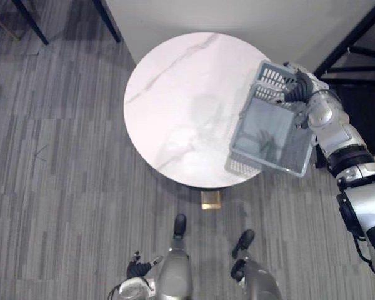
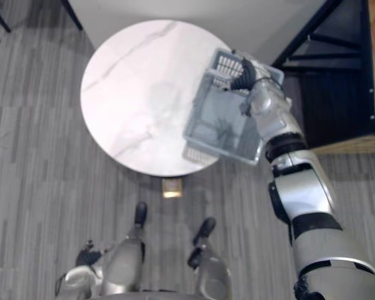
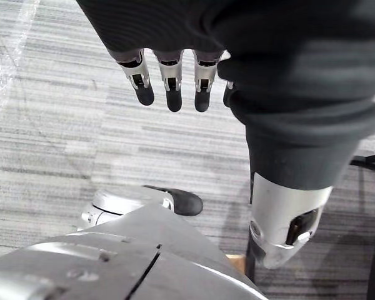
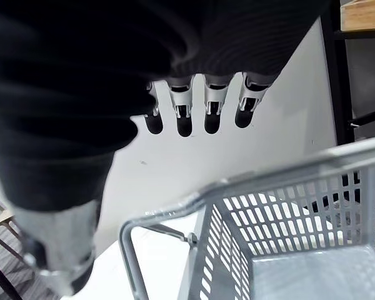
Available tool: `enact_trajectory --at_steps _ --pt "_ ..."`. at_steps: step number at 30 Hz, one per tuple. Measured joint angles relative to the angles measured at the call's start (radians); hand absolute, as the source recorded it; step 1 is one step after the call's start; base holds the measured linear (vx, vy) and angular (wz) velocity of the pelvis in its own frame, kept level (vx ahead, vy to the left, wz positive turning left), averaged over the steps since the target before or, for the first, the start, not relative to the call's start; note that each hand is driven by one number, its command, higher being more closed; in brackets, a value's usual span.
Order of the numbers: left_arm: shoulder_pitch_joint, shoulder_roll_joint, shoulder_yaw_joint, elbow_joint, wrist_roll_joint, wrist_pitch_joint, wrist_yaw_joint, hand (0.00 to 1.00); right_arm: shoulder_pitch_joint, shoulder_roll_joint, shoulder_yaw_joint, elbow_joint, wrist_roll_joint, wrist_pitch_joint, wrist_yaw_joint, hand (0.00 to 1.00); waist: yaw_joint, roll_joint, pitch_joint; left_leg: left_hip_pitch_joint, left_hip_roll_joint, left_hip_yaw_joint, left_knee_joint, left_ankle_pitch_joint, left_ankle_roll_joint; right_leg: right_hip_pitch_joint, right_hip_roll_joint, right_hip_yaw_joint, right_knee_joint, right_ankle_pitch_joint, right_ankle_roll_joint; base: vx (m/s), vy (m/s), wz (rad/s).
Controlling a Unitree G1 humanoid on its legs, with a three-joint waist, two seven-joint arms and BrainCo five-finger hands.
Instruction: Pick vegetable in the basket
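- Fingers (image 4: pixel 212 103) of the right hand (image 1: pixel 295 92) hang straight at the far rim of the basket (image 1: pixel 272 134), gripping nothing.
- Basket tilts over the right edge of the table (image 1: pixel 175 100).
- Left hand (image 3: pixel 173 81) hangs low, fingers relaxed.

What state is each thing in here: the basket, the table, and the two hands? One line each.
basket: tilted, partly past the table's right edge, empty where its floor shows.
table: upright, the basket over its right side.
right hand: at the basket's upper rim; its grip is unclear.
left hand: open, low over the floor, holding nothing.
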Motion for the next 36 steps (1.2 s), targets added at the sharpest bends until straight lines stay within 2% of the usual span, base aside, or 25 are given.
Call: enact_trajectory --at_steps 6,16,23,36 --pt "0.0 0.0 -0.001 0.001 0.0 -0.003 0.0 0.0 0.024 0.026 0.0 0.026 -0.037 -0.003 -0.003 0.0 0.0 0.002 0.003 -0.002 -0.001 -0.002 0.0 0.004 0.0 -0.003 -0.001 0.0 0.001 0.0 0.0 0.0 0.0 0.0" --pt "-0.005 0.001 -0.002 0.011 -0.001 -0.004 0.001 0.0 0.023 -0.002 -0.014 0.051 -0.075 -0.011 -0.041 0.0 -0.001 0.007 0.007 -0.037 -0.009 -0.016 -0.002 0.019 0.003 -0.033 -0.009 -0.005 0.005 0.0 0.0 0.01 0.004 0.03" --pt "-0.006 0.004 -0.022 0.023 -0.01 -0.005 0.002 0.0 0.019 -0.017 -0.044 0.079 -0.074 -0.006 -0.062 0.0 -0.001 0.017 0.013 -0.041 -0.009 -0.03 -0.009 0.027 0.003 -0.034 -0.008 -0.014 0.006 0.0 0.0 0.0 0.0 0.04" --pt "-0.008 0.01 -0.021 0.019 -0.011 -0.004 0.004 0.0 -0.015 -0.019 -0.077 0.113 -0.078 0.007 -0.076 0.0 -0.005 0.017 0.016 -0.057 -0.008 -0.028 -0.009 0.03 0.001 -0.051 -0.007 -0.011 0.005 0.0 0.0 0.0 0.0 0.0"
